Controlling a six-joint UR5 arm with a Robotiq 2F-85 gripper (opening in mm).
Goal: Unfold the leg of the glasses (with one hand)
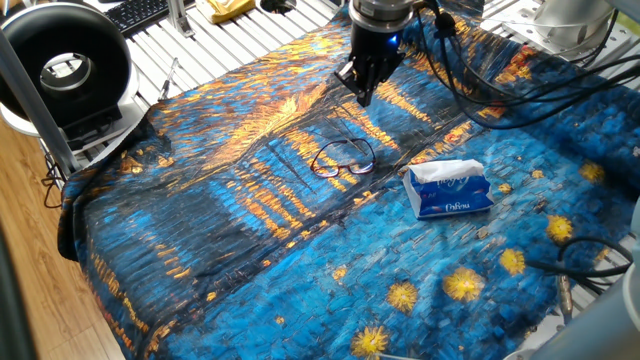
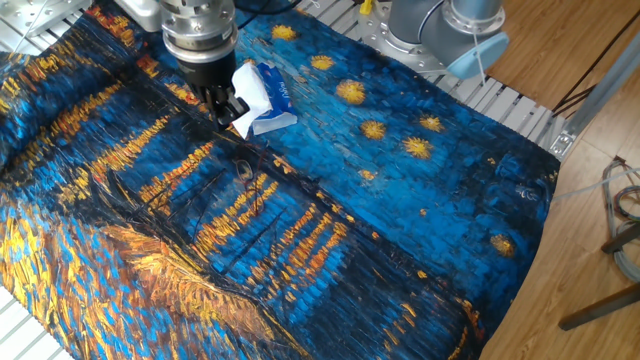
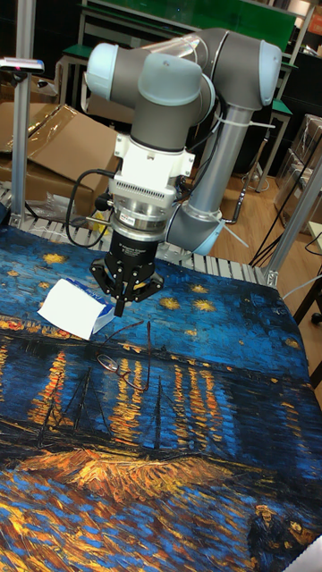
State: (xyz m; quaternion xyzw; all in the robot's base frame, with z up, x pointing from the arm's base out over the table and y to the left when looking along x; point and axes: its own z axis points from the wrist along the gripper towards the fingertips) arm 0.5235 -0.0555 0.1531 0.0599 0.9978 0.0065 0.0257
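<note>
The glasses (image 1: 342, 158) lie on the blue and orange painted cloth (image 1: 240, 230), thin dark wire frame with oval lenses, one slim leg angled out. In the tall fixed view the glasses (image 3: 114, 364) sit just below and in front of the hand. The hand, a black gripper (image 1: 362, 92) lit blue at its base, hangs above the cloth behind the glasses, apart from them. Its fingers look shut with nothing between them. The gripper (image 3: 119, 308) points down beside the tissue pack. In the other fixed view the gripper (image 2: 222, 108) hovers above the faint glasses (image 2: 242, 172).
A blue-white tissue pack (image 1: 448, 188) lies left of the glasses, close to the gripper in the tall view (image 3: 76, 308). A black and white round fan (image 1: 62, 70) stands at the left table corner. Black cables (image 1: 520, 70) trail behind the arm.
</note>
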